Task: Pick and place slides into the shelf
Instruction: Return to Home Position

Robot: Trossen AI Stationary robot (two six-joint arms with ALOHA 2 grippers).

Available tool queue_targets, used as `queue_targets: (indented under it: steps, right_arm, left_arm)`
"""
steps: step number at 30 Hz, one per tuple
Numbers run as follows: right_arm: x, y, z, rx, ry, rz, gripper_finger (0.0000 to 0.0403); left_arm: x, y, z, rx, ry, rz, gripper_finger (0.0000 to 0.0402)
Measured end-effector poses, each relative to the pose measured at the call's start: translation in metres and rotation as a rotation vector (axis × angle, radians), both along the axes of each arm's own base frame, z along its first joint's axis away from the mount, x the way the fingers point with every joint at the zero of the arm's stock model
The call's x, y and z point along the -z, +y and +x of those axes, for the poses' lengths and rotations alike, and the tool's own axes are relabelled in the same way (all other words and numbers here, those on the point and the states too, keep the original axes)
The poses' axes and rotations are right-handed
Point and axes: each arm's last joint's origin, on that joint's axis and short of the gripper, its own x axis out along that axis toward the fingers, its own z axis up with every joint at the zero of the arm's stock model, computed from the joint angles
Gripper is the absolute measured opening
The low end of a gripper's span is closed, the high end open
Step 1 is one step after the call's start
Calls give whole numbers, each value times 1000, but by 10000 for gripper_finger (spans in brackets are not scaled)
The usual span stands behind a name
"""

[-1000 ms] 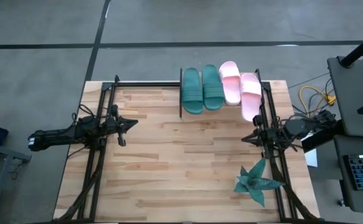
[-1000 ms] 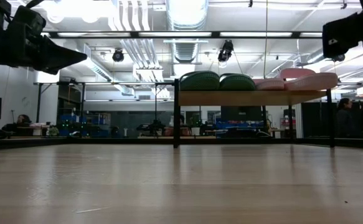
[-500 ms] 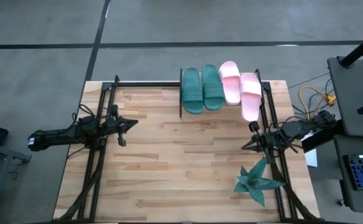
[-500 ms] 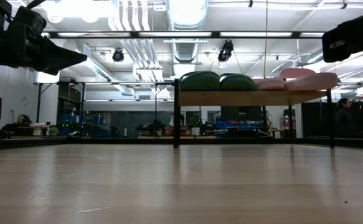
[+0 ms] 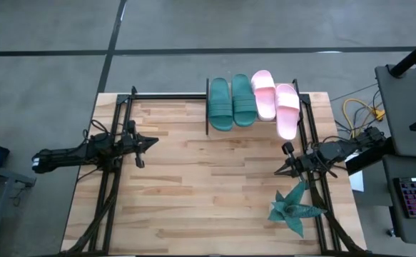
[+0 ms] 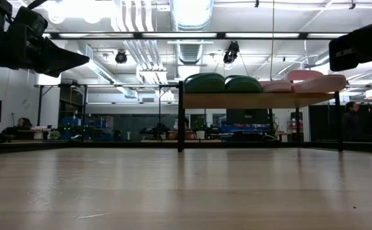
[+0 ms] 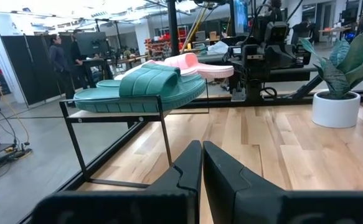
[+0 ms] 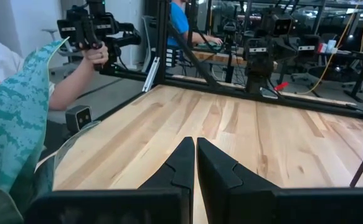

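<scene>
Tabletop [image 5: 208, 185] | slides [image 5: 243, 103] on shelf [image 6: 256, 101], apart from jaws | left and right jaws clenched

Teal slides [image 5: 243, 101]: 2, dark teal-green. Pink slides [image 5: 264, 96]: 2, pale pink. Shelf [image 6: 256, 101]: lt wood, blk uprights. Plant [image 5: 293, 205]: mottled teal.

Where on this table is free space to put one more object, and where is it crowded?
Free: the wide wooden tabletop between the left gripper and right gripper. Crowded: the small wood shelf, filled by two green foam slides and two pink foam slides; also the corner with the teal spiky plant beside the right gripper.
</scene>
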Motion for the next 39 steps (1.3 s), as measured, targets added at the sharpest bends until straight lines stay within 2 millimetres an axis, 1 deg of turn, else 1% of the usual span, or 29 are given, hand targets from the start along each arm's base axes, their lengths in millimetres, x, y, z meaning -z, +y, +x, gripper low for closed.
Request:
queue_targets:
  steps: [39]
  right_arm:
    - [-1, 0, 0, 3, 4, 11, 8]
  left_arm:
    - [5, 0, 1, 0, 16, -2, 0]
